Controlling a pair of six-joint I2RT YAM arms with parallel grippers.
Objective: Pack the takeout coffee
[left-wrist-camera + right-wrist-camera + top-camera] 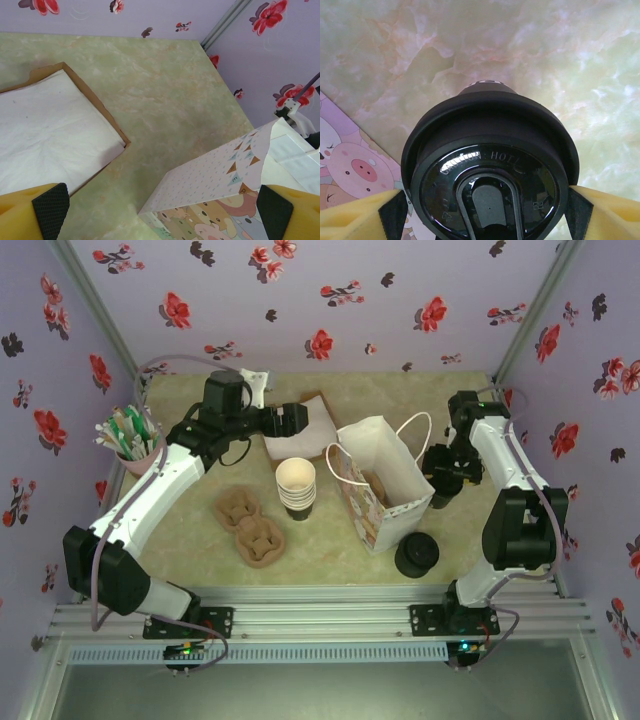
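Note:
The takeout coffee (490,150), a dark cup under a black lid embossed "CAUTION HOT", sits between the yellow fingers of my right gripper (485,215). Both black pads (392,212) flank the lid's rim, but the gripper is not yet shut on it. From above, the right gripper (441,478) is around the cup (440,498) just right of the open paper bag (385,485). The bag's cartoon-animal side (350,170) shows to the cup's left. My left gripper (162,215) is open with nothing between its pads, above the table between the napkin box (45,135) and the bag (220,175).
A stack of lidless cups (296,485) stands left of the bag. A pile of black lids (416,555) lies in front of the bag. Cardboard cup carriers (250,525) lie front left. A pink cup of straws (130,440) stands at the left wall.

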